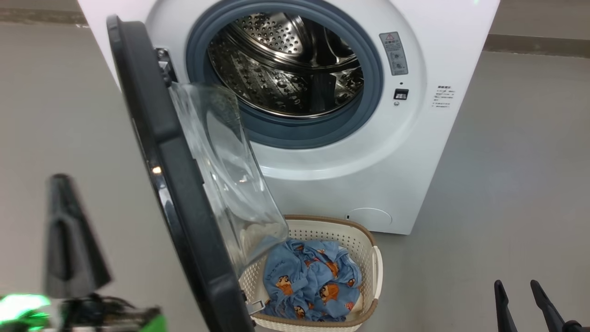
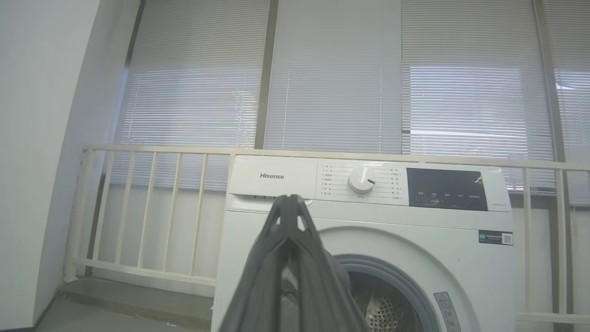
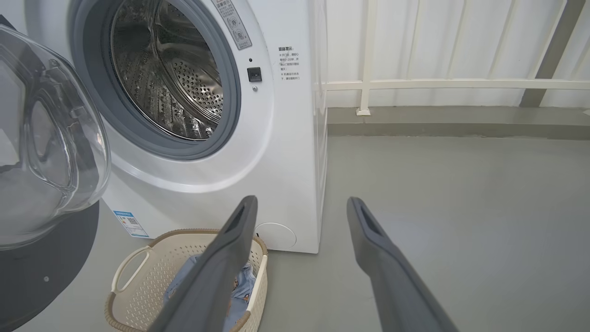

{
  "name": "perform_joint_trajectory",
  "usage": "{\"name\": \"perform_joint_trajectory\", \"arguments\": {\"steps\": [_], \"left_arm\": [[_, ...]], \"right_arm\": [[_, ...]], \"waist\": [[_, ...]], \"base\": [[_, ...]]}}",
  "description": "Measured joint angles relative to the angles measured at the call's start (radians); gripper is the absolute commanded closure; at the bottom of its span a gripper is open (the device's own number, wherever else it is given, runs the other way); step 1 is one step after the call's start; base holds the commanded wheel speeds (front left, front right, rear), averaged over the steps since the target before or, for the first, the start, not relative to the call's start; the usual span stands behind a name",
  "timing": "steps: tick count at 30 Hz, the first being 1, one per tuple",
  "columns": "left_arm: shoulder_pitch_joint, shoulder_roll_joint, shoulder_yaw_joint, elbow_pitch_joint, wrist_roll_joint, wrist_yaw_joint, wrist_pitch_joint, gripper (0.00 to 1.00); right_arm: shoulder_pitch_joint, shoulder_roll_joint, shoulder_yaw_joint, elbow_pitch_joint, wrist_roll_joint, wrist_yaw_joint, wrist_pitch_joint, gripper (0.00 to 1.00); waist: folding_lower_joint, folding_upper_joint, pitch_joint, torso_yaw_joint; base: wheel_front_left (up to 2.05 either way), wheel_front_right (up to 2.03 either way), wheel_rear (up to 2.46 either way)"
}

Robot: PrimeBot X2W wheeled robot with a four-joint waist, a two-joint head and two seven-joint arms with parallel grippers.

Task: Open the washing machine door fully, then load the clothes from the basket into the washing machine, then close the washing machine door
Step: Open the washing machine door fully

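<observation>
Starting from near right, the spread right gripper [image 1: 516, 287] should descend on the clothes [image 1: 308, 276] in the basket [image 1: 365, 234], avoiding the washing machine door [image 1: 154, 122] overhanging its left side. The left gripper [image 2: 288, 203] sits pressed together. Beyond, the washing machine [image 1: 415, 161] gapes.

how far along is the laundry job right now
Done, it seems: the washing machine door stands swung wide, baring an empty drum. In hand: nothing yet; the left gripper is shut and empty, the right gripper open, off to one side of the basket. Left: the clothes all lie in the basket, so loading, then closing the door.
</observation>
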Motion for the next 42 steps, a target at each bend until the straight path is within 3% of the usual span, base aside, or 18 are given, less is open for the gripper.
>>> {"name": "perform_joint_trajectory", "arguments": {"steps": [5, 12, 24, 42], "left_arm": [[-0.011, 0.005, -0.208, -0.052, -0.058, -0.089, 0.122, 1.0], [0.0, 0.009, -0.427, 0.033, -0.226, -0.127, 0.334, 1.0], [0.093, 0.044, -0.398, 0.146, -0.266, -0.034, 0.446, 1.0], [0.097, 0.036, -0.383, 0.191, -0.257, -0.005, 0.421, 1.0]], "right_arm": [[0.004, 0.002, 0.002, 0.005, 0.0, 0.0, 0.0, 0.0], [0.004, 0.004, 0.016, 0.014, 0.0, 0.0, 0.0, 0.0], [0.004, 0.004, 0.022, 0.021, 0.006, 0.0, 0.0, 0.0], [0.004, 0.004, 0.029, 0.029, 0.008, 0.0, 0.0, 0.0]], "waist": [[0.0, 0.0, -0.002, 0.023], [0.0, 0.0, -0.002, 0.035], [-0.0001, 0.0, 0.003, 0.058], [0.0, 0.0, 0.014, 0.144]], "base": [[0.0, 0.0, 0.0], [0.0, 0.0, 0.0], [0.0, 0.0, 0.0], [0.0, 0.0, 0.0]]}}
